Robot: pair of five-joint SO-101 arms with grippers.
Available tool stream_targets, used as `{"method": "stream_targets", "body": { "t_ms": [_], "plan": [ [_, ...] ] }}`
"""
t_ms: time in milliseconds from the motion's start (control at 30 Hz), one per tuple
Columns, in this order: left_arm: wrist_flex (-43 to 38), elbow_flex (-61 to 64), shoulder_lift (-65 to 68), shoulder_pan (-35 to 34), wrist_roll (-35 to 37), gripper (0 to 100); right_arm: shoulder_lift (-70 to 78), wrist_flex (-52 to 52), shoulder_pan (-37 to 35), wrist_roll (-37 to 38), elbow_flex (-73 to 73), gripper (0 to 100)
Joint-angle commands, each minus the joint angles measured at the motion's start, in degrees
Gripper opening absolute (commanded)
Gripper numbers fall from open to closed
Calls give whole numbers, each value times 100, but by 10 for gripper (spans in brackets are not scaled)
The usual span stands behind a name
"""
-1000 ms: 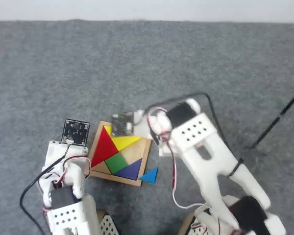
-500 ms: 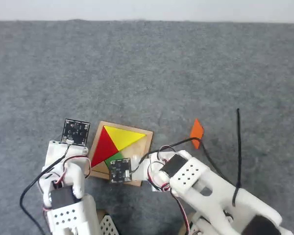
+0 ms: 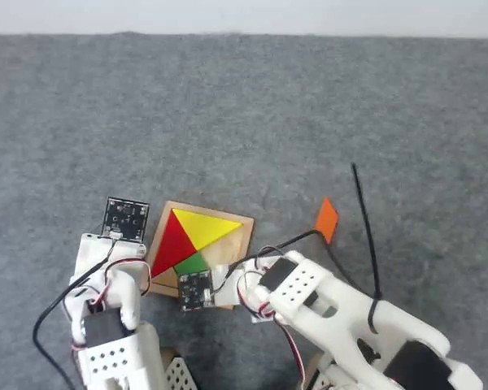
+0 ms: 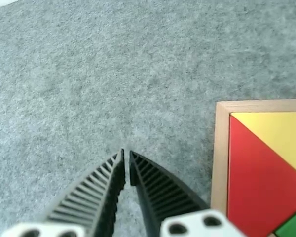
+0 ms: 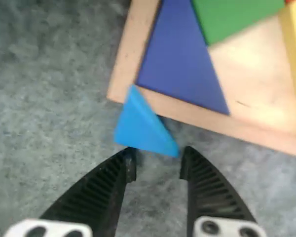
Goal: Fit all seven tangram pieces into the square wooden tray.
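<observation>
Blue triangle — before right end effector

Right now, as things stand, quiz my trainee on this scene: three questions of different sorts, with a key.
1. True or false: the left gripper is open.
2. Which piece lies on the carpet well apart from the tray? A) red B) orange C) green
3. Fill in: the triangle at the open right gripper is light ____.
Key: 1 false, it is shut; 2 B, the orange piece; 3 blue.
</observation>
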Motion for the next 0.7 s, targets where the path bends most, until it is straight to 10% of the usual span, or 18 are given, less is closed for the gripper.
{"method": "stream_targets", "body": {
  "t_ms": [0, 667],
  "plan": [
    [9, -57, -123, 26, -35, 15, 4, -92, -119, 79, -193, 188],
    [9, -57, -123, 26, -35, 15, 13, -374, -743, -448, -352, 186]
  ]
}}
